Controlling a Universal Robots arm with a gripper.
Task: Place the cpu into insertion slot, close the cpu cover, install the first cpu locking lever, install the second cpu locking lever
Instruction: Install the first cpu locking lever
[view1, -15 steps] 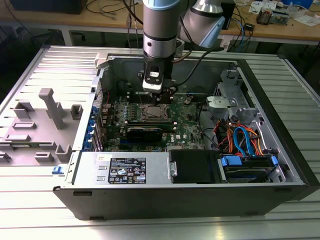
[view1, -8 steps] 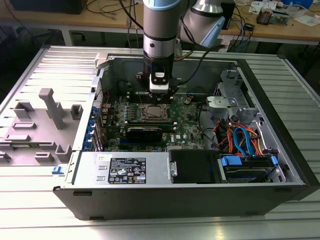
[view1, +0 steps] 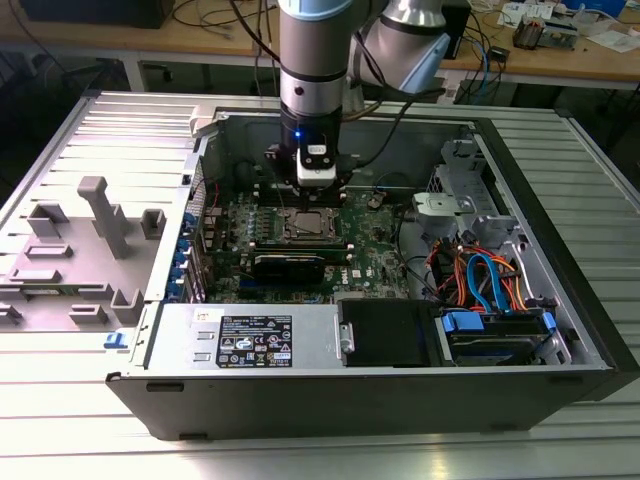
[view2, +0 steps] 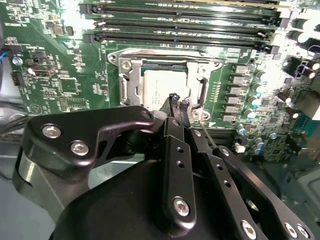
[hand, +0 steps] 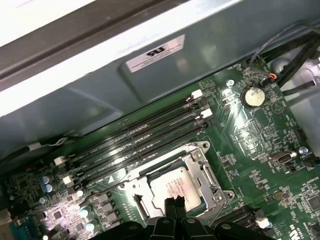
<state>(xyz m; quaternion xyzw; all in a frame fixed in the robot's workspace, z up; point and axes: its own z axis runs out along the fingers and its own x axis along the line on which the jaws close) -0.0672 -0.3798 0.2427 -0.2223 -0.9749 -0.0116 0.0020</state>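
Now, well to exterior view's left of insertion slot (view1: 308, 226): grey moulded tray (view1: 62, 262). Inside insertion slot: cpu (view2: 157, 87), seated, cpu cover (view2: 131, 82) flat around it. Just above: gripper (view2: 179, 103), fingertips pinched together, empty. Toward exterior view's right: blue-orange cables (view1: 485, 275).

exterior view: is looking down from farther off into the computer case (view1: 330, 405).
both wrist views: are hovering close, sharing the cpu (view2: 157, 87) (hand: 172, 187) (different angles).

I am holding my gripper (view2: 180, 104), tips pinched together, right over the near edge of the cpu (view2: 157, 89), which is lying framed by the cover (view2: 129, 82).
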